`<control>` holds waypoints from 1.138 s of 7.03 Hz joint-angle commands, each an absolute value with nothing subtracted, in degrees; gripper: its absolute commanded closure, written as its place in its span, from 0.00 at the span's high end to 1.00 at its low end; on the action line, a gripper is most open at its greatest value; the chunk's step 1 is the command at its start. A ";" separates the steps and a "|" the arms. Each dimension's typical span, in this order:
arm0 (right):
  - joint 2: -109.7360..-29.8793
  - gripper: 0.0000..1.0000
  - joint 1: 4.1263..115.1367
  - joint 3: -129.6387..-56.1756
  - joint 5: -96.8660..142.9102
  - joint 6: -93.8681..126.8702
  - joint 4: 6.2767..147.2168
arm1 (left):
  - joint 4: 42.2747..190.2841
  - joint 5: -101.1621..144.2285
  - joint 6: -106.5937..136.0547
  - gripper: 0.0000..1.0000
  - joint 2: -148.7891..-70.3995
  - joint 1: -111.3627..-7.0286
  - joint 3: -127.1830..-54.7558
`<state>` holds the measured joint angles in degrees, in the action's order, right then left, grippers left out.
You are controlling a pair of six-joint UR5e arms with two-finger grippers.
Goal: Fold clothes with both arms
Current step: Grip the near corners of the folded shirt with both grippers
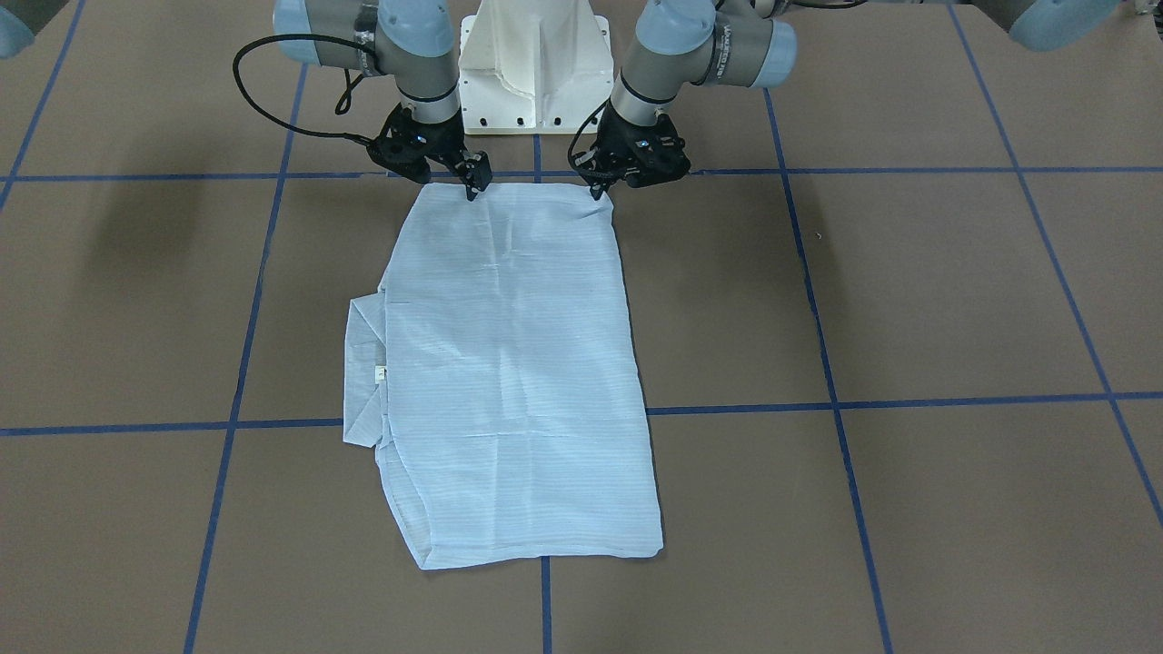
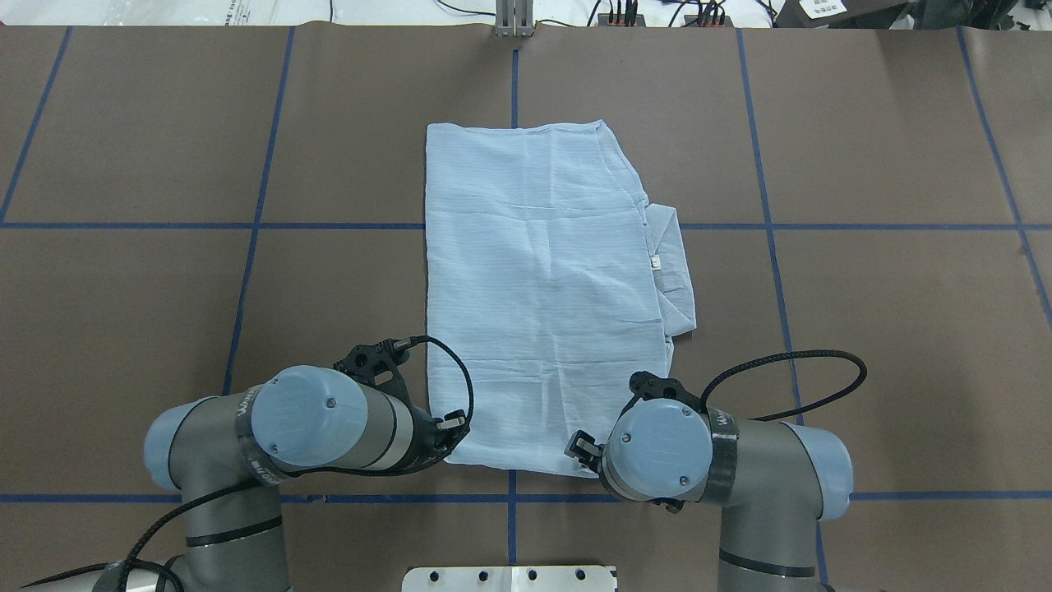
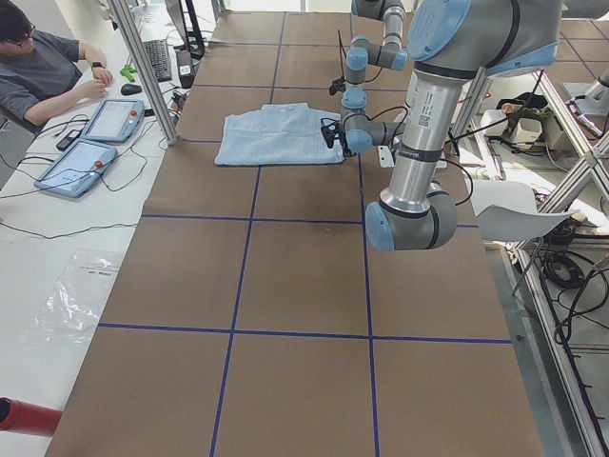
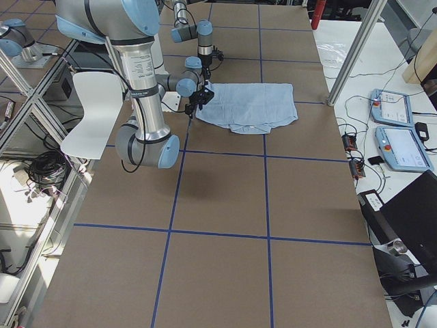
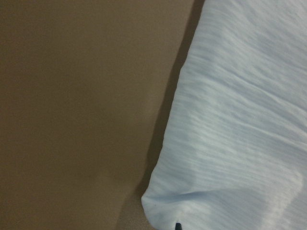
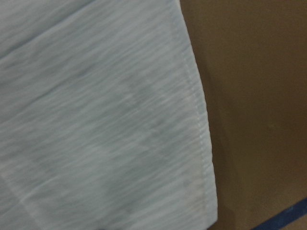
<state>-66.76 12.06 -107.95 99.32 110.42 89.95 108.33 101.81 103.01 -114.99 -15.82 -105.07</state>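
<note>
Starting at the robot's left, we see the left arm (image 2: 312,423) reach low over the brown table (image 2: 131,329). The left gripper (image 1: 599,189) sits at the near left corner of the shirt (image 2: 534,271). Its fingers look drawn together, pinching that corner. In the left wrist view the corner curls slightly off the table, with a shadow beneath it.

The shirt lies flat in the middle of the table, folded into a long pale blue rectangle that runs away from the robot. Blue tape lines (image 2: 246,225) pass under it. Along its right edge a folded flap (image 2: 675,284) sticks out, with a small white label (image 2: 656,262) where it meets the main panel.

Further right, the right gripper (image 1: 473,189) sits on the near hem close to the right corner. Its fingers are open at the cloth. The right arm (image 2: 740,469) bends in above it.
</note>
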 commanded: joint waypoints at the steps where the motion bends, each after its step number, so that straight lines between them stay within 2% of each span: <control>1: -66.88 0.99 12.22 -108.63 98.88 110.56 90.00 | 107.06 101.78 103.09 0.00 -114.96 -15.91 -106.42; 2: -66.28 0.98 11.69 -108.11 98.70 110.48 90.00 | 104.53 101.86 103.10 0.00 -115.05 -15.82 -108.26; 8: -66.09 0.98 11.78 -107.93 98.61 110.13 90.00 | 104.50 101.87 103.01 0.00 -114.96 -15.73 -108.02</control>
